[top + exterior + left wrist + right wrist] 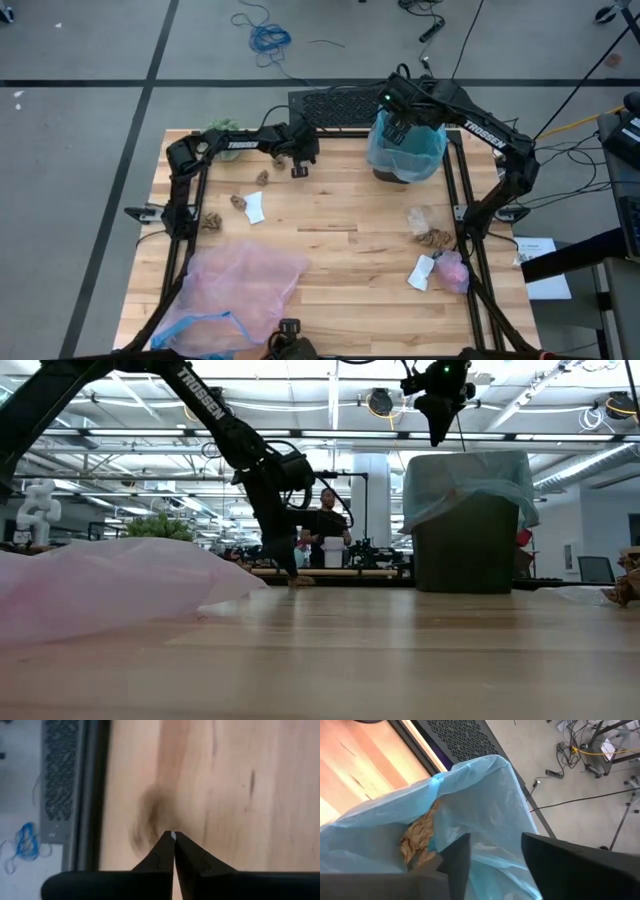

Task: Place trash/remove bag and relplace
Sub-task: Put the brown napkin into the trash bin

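Near edge of table (330, 260): pink bag (240, 285) spread flat at near left, the replacement for the bin's bag. Near right: pink wad (452, 270) w/ white scrap (422, 272) just beside it, brown scraps (434, 239) a bit farther. Mid left: white scrap (254, 207) w/ brown bits (238, 201) close by, one more brown bit (210, 221) toward the left edge.

Far left: left gripper (300, 170) low over bare wood, jaws together, nothing seen between them; a dark blurred patch shows on the wood just past the tips in the wrist view, can't tell what it is. A brown scrap (263, 177) lies just left of it, nearest trash to this arm.

Far right: bin (466, 545) lined w/ blue bag (405, 148), bag rim folded over the bin's top. Right gripper (398, 128) hangs above the bag mouth, jaws apart, empty; crumpled brown paper (420, 840) already inside.

Judgement: key relation is left arm to the scraps at mid left, all to its left and nearer side, well apart from the right arm. Near-right trash is closer to the right arm. Bag stays in till the loose trash is in.
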Robot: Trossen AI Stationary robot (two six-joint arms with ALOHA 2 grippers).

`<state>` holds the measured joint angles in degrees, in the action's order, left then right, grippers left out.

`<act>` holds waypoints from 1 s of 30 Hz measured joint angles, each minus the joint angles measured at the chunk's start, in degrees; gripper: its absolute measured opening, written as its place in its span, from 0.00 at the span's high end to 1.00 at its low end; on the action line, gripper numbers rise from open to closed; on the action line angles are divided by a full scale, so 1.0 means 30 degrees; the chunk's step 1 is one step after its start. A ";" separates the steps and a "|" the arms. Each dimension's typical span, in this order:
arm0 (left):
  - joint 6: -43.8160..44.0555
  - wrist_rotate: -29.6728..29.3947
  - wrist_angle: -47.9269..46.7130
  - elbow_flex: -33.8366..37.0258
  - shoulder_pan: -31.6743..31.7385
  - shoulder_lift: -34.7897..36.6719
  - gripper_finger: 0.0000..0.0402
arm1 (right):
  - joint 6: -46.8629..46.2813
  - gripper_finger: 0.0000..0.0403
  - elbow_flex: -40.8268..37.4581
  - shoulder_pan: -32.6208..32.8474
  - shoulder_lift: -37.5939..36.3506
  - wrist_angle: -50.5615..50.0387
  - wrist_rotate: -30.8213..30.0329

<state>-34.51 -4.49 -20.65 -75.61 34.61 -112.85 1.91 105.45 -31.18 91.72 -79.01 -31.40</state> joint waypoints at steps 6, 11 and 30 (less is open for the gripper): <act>0.0351 -0.0307 -0.0837 0.0007 0.0004 0.1310 1.00 | 0.0257 0.93 0.0000 -0.0040 0.0000 -0.0011 0.0007; 0.0551 -0.0206 -0.1055 0.0007 -0.0330 0.3110 1.00 | 0.0257 0.97 0.0000 0.0123 -0.0065 -0.0055 0.0131; 0.4271 0.1412 -0.1398 0.0022 0.0486 0.0857 0.66 | 0.0185 0.77 0.0000 0.0175 0.0007 -0.0404 0.2011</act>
<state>-21.69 -0.25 -24.84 -75.55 36.06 -110.28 2.46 105.45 -30.65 91.74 -80.22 -25.36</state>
